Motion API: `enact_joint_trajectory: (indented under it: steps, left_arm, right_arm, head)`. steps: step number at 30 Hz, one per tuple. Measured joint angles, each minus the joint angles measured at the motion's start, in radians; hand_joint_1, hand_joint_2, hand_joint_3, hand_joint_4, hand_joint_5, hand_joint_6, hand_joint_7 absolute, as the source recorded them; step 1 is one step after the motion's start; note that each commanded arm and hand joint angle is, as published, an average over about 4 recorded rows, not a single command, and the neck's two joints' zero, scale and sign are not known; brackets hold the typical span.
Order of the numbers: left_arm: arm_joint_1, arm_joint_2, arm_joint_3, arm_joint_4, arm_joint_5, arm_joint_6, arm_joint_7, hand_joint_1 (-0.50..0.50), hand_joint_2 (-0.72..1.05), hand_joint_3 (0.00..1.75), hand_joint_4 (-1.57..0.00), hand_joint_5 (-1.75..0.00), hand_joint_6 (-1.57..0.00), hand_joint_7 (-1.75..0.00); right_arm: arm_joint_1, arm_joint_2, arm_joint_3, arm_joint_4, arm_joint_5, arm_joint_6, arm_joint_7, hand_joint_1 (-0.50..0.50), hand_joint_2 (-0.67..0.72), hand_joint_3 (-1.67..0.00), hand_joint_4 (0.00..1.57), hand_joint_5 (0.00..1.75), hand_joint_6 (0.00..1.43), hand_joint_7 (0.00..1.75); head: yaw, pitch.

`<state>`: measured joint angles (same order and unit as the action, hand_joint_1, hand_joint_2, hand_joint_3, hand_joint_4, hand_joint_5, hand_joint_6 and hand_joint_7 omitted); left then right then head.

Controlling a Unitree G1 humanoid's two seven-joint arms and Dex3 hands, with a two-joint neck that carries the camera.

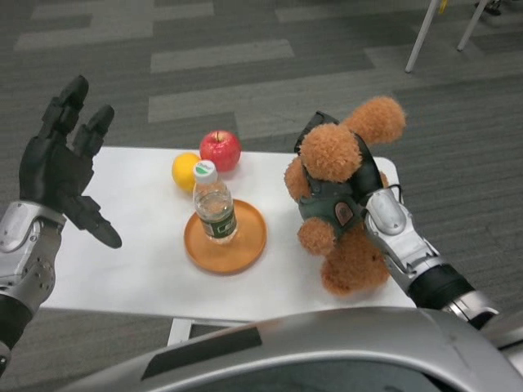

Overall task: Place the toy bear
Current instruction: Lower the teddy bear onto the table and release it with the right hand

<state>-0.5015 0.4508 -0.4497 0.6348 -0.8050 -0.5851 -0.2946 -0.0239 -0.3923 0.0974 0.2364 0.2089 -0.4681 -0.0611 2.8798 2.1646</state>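
A brown toy bear (339, 192) in a dark green vest is held over the right part of the white table (131, 269), tilted. My right hand (366, 175) grips it from behind, mostly hidden by the bear's body, black fingers showing at its head and side. An orange plate (245, 253) lies at the table's middle, left of the bear. A small water bottle (214, 204) with a white cap stands on the plate. My left hand (61, 163) is raised above the table's left edge, fingers spread, holding nothing.
A red apple (220, 149) and a yellow orange-like fruit (185, 171) sit at the table's far edge behind the plate. White legs of a stand (425, 37) show on the grey carpet at top right.
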Motion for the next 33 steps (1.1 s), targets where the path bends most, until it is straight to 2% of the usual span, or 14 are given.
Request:
enact_joint_trajectory:
  steps: [3,6,8,12,16,21,27,30,33]
  left_arm:
    - [0.0,-0.001,0.0,0.001,-0.001,0.0,0.0,-0.48,-0.59,0.09,0.0,-0.33,0.0,-0.14]
    - [0.0,-0.002,0.0,0.002,-0.002,0.0,0.0,-0.47,-0.64,0.09,0.0,-0.31,0.0,-0.14]
    - [0.0,-0.002,0.0,0.003,-0.002,0.0,0.0,-0.48,-0.64,0.09,0.0,-0.31,0.0,-0.14]
    - [-0.001,-0.003,0.0,0.004,-0.002,0.0,0.0,-0.48,-0.64,0.09,0.0,-0.31,0.0,-0.14]
    - [-0.001,-0.003,0.0,0.009,-0.002,0.0,0.0,-0.48,-0.64,0.09,0.0,-0.31,0.0,-0.14]
    - [-0.003,-0.003,-0.004,0.021,-0.002,0.0,0.0,-0.48,-0.64,0.09,0.0,-0.31,0.0,-0.14]
    - [-0.006,-0.003,-0.009,0.024,-0.003,0.0,0.0,-0.48,-0.61,0.09,0.0,-0.31,0.0,-0.14]
    - [-0.006,-0.003,-0.01,0.024,-0.004,0.0,0.0,-0.47,-0.64,0.09,0.0,-0.31,0.0,-0.14]
    - [-0.006,-0.003,-0.01,0.025,-0.004,0.0,0.0,-0.47,-0.64,0.09,0.0,-0.31,0.0,-0.14]
  right_arm:
    - [-0.064,0.064,-0.007,0.16,-0.061,0.011,0.044,-0.46,-0.6,-1.43,0.09,1.65,0.47,1.62]
    - [-0.134,0.101,-0.006,0.329,-0.106,0.011,0.056,-0.46,-0.6,-1.43,0.08,1.65,0.47,1.66]
    - [-0.175,0.115,-0.004,0.404,-0.121,0.007,0.061,-0.46,-0.6,-1.43,0.05,1.62,0.4,1.64]
    - [-0.223,0.127,-0.003,0.478,-0.128,0.002,0.063,-0.47,-0.65,-1.35,0.0,1.53,0.04,1.62]
    - [-0.233,0.136,-0.005,0.496,-0.129,-0.001,0.063,-0.5,-0.62,-1.27,0.0,1.43,0.0,1.5]
    - [-0.235,0.138,-0.007,0.496,-0.124,-0.006,0.063,-0.46,-0.56,-0.97,0.0,1.16,0.0,1.06]
    - [-0.235,0.138,-0.01,0.456,-0.105,-0.012,0.066,-0.42,-0.54,-0.69,0.0,0.61,0.0,0.38]
    - [-0.234,0.134,-0.012,0.428,-0.09,-0.014,0.088,-0.42,-0.54,-0.63,0.0,0.29,0.0,0.24]
    - [-0.233,0.128,-0.021,0.4,-0.076,-0.015,0.114,-0.42,-0.51,-0.61,0.0,0.15,0.0,0.16]
  head:
    - [0.003,0.004]
    - [0.003,0.008]
    - [0.005,0.011]
    - [0.009,0.018]
    - [0.009,0.025]
    - [0.012,0.042]
    - [0.017,0.055]
    - [0.02,0.06]
    - [0.021,0.066]
